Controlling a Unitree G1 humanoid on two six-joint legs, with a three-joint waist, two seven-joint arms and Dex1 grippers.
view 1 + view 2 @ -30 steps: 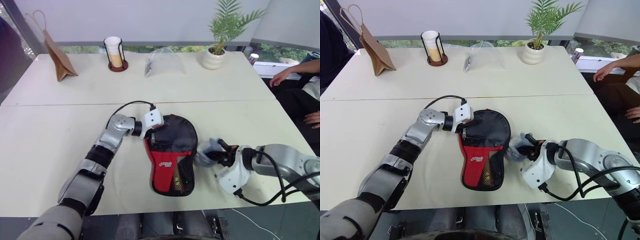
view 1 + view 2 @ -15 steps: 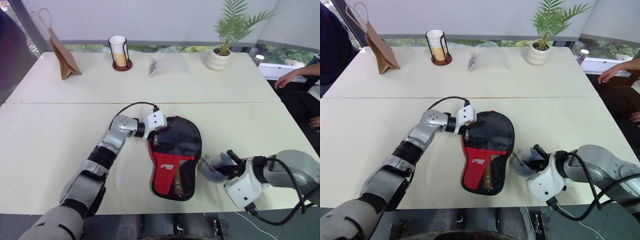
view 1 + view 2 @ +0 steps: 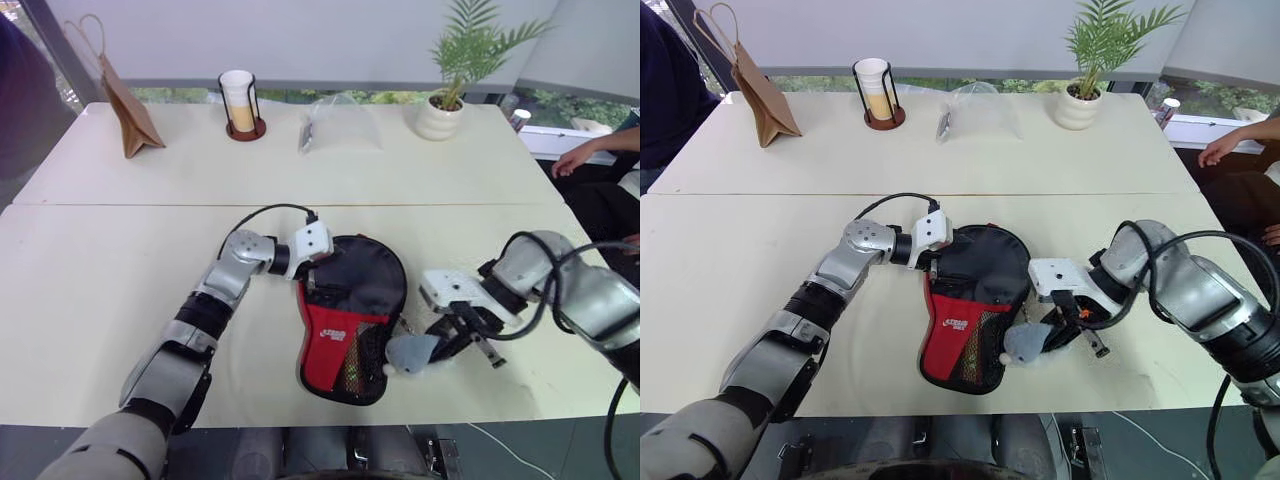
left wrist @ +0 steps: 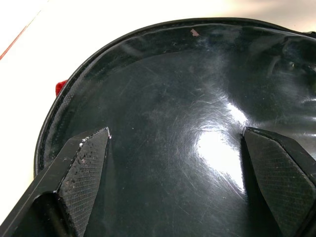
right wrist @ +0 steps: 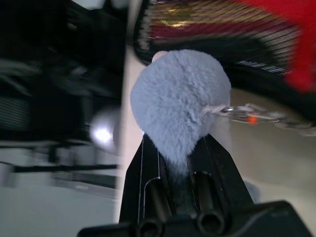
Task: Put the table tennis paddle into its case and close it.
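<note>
The right gripper (image 3: 1040,338) pinches a fluffy grey ball (image 3: 1024,342) beside the case (image 3: 975,300) near the table's (image 3: 760,250) front edge, while the left gripper (image 4: 177,163) stays spread wide on the case.

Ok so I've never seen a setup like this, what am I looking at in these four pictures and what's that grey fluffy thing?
It's a two-armed robot at a pale table. The two wide pictures come from cameras in its head; the close-ups come from cameras on its wrists. The left gripper, fingers spread, rests on the black and red case. The right gripper pinches a grey fluffy pom-pom, which joins a small metal ring beside the case. Further back stand a paper bag, a cup and a potted plant.
</note>
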